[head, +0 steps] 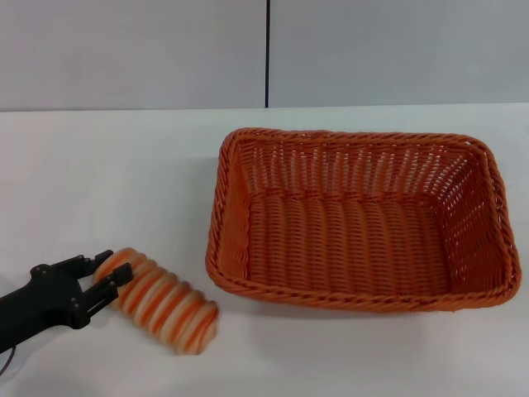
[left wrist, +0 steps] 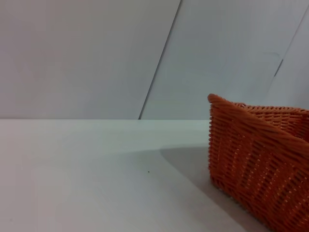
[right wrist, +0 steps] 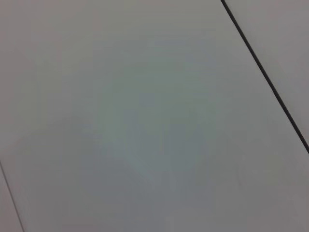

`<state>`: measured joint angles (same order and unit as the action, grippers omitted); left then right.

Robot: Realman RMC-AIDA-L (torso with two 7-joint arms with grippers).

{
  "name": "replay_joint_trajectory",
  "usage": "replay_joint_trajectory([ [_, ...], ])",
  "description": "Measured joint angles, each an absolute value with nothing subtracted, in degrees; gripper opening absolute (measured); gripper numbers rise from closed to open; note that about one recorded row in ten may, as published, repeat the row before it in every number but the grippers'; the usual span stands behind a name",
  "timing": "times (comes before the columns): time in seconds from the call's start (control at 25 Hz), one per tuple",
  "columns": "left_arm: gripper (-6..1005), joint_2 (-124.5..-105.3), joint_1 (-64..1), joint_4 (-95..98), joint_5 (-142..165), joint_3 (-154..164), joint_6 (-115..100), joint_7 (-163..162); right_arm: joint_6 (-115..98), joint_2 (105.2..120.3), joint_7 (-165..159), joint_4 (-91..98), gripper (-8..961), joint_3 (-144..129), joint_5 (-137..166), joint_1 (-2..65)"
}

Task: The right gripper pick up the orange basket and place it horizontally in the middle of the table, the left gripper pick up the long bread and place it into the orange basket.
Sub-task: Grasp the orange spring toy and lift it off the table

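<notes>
The long bread (head: 165, 302), cream-tan with orange ridges, lies at an angle on the white table (head: 107, 182) near the front left. My left gripper (head: 114, 270) reaches in from the left edge, and its two short fingers (head: 101, 258) are closing on the loaf's left end. The orange basket (head: 361, 285) stands lengthwise across the table's middle-right, with nothing in it. Its back left corner also shows in the left wrist view. The loaf sits just left of the basket's front left corner. The right gripper is out of view.
A grey wall with a dark vertical seam (head: 268, 54) runs behind the table. The right wrist view shows only a plain grey surface crossed by a dark seam (right wrist: 263, 72). Bare tabletop extends left of the basket and behind the loaf.
</notes>
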<state>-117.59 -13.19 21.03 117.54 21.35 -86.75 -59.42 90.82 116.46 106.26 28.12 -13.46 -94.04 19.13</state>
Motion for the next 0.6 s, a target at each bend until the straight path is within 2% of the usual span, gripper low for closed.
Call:
replay_joint_trajectory([
  [0.6, 319, -117.59, -13.4, 21.1, 117.5, 21.4, -86.7, -59.4, 90.6, 116.45, 106.3, 28.1, 730, -13.4, -94.0, 19.3],
])
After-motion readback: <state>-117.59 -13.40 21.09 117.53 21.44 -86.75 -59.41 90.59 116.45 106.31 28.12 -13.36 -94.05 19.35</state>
